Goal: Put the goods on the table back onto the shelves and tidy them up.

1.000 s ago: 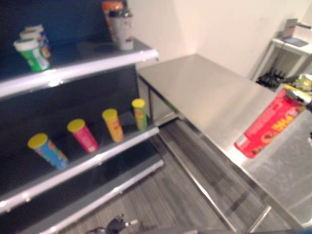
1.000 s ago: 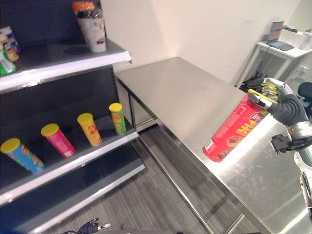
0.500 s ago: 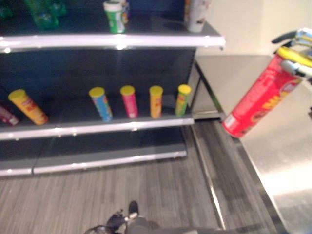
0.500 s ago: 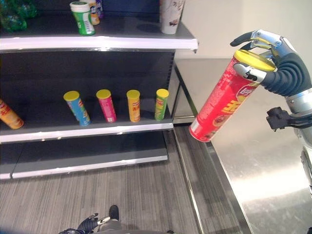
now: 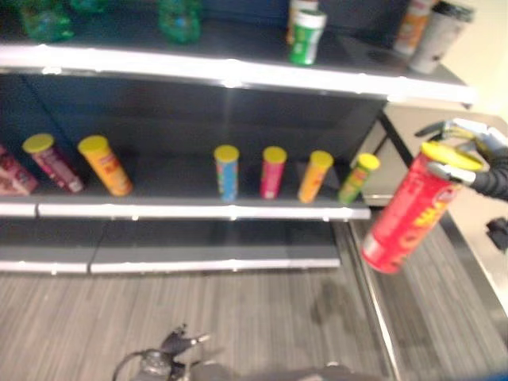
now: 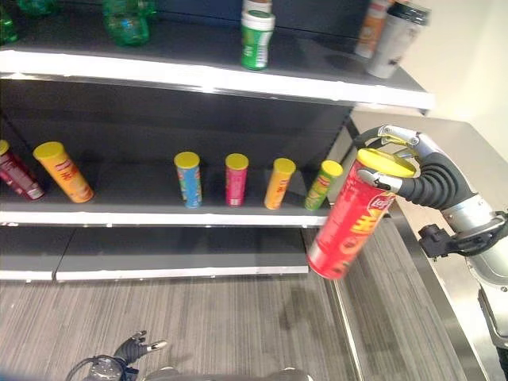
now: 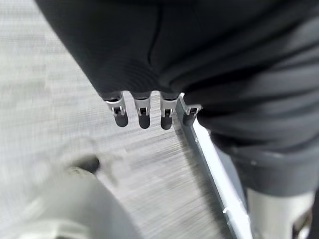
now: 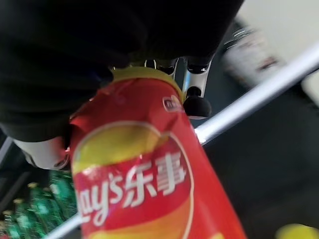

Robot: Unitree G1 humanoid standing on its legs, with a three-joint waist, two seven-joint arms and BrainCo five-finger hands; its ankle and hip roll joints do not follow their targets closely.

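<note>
**Red crisp can held at its lid end, in front of the shelving**

Red crisp can is gripped near its yellow-lidded top by the right hand; the fingers are curled over the lid's far edge and the thumb is pressed against the can's near side just under the rim. The can is carried in the air, tilted, with its base lower and toward the robot's left, above the grey plank floor beside the end of the steel surface. In the right wrist view the can is seen running away from the dark cover, with dark fingertips showing past its lid.

The left hand is seen in its own wrist view above the floor, its fingers hanging straight and holding nothing.

Against the pictures of half a second ago, the whole view has swung leftward, so more of the shelf unit is taken in; the grip on the can is unchanged, and the can now appears lower against the shelves, close to the right end of the middle shelf.

The can is a smooth, glossy cylinder. On the middle shelf, slim yellow-lidded tubes are stood in a row: blue, pink, orange and green, with a larger orange tube further left. On the upper shelf, edged in pale metal, a green-and-white cup and a tall lidded cup are placed.
</note>
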